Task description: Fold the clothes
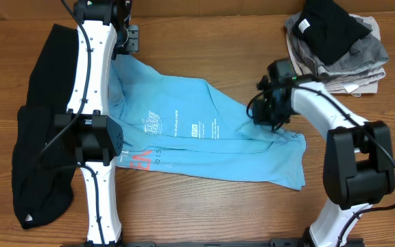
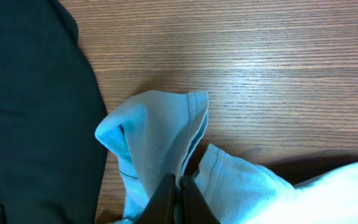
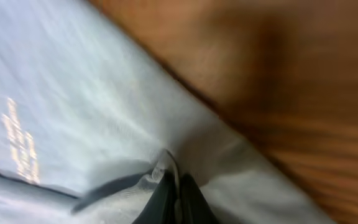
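Left pincer first: it's closed to a sliver on a hemmed fold of the light blue short-sleeved T-shirt. The cloth rises in a peak just ahead of the fingertips. The wide black soft garment is off to one side of them, and the bare brown wooden table lies beyond.

Right pincer now: also clamped down, pinching a ridge of the same pale blue cloth, which spreads away from its tips. That view is blurred, so I can't tell which hem it has.

From above, the shirt lies drawn out between the two pincers, small white print facing up, rumpled along one long edge. I read the double pinch as the set-up for a fold. With a hold at each end I can lift one edge and carry it across without the middle sagging.

The black garment lies flat under the left arm. The heap of black, grey and beige clothes sits beyond the right pincer, well apart from the shirt. Both look parked clear of the working patch.

The count:
- Two arms.
- Two pincers, both gripping.
- One blue shirt.
- One black garment.
- One heap, with at least three pieces in it; I can't count more.
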Controlling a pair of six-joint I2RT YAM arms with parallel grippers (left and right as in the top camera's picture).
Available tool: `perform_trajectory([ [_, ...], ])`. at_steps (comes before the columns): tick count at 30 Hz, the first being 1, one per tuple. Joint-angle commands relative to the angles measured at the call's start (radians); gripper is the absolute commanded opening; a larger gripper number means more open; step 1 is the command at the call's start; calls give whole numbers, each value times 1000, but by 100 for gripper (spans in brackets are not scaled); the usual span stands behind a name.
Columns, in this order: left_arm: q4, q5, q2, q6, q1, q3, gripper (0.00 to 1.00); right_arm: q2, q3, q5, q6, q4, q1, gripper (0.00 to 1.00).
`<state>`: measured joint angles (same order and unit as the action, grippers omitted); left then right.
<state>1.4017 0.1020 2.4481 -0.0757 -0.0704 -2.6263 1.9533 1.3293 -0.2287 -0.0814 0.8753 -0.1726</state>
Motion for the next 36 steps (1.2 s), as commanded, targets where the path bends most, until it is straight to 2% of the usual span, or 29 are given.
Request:
perform_trajectory([
  [1, -2, 3, -42, -6, 5, -22, 4, -14, 102, 0, 4, 12, 26, 4],
  [7, -16, 6, -42, -6, 5, -22, 4, -14, 179, 55, 4, -18, 63, 4],
  [16, -43, 6, -42, -6, 5, -22, 4, -14, 192, 81, 5, -123, 156, 4],
  [17, -43, 6, -42, -6, 5, -22, 4, -14, 192, 81, 5, -123, 160, 4],
  [19, -45, 6, -42, -6, 5, -22, 4, -14, 191, 77, 8, -123, 164, 12],
  [26, -44, 5, -42, -6, 5, -22, 4, -12, 190, 78, 12, -137, 162, 14],
  [28, -43, 5, -42, -7, 5, -22, 4, -12, 190, 78, 11, -138, 162, 4],
  [36, -12, 0, -57, 0, 6, -53, 4, -14, 233, 81, 35, -145, 182, 4],
])
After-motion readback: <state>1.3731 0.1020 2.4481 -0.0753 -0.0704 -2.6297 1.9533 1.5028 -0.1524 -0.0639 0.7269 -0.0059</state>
